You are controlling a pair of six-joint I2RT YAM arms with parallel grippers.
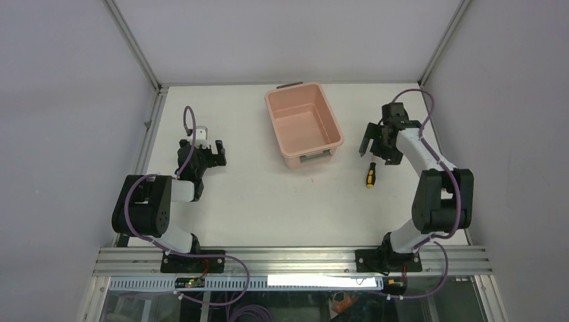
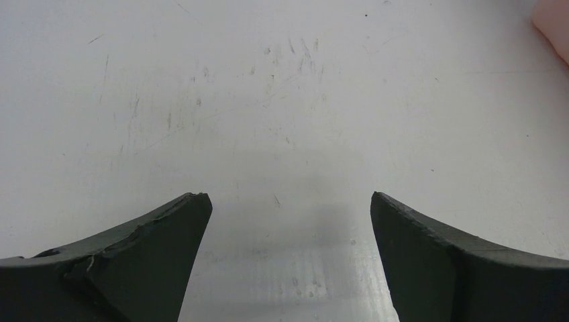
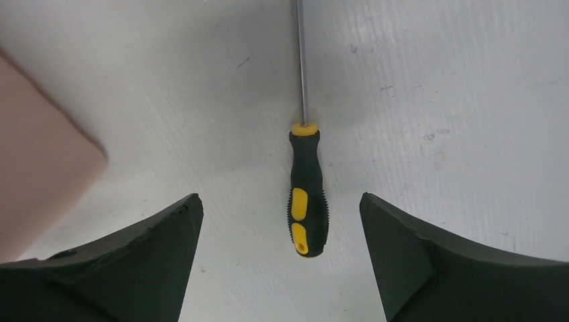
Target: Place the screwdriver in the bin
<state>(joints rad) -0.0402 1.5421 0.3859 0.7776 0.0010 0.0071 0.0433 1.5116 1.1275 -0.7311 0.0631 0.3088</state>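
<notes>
Arms bend up from the near edge of the white table (image 1: 255, 201), one on each side. On the left, the arm is folded low, and the left gripper (image 2: 290, 201) points down at the table with its two fingers wide apart. The pink bin (image 1: 293, 88) sits in the middle, toward the far side. The screwdriver (image 3: 306, 201) lies flat on the table, near the bin's front right corner. The right arm reaches over it, and the right gripper (image 3: 280, 196) hangs above the handle, fingers spread wide, not touching it.

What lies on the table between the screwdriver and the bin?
Nothing: the top view shows only bare white table between the screwdriver and the bin.
</notes>
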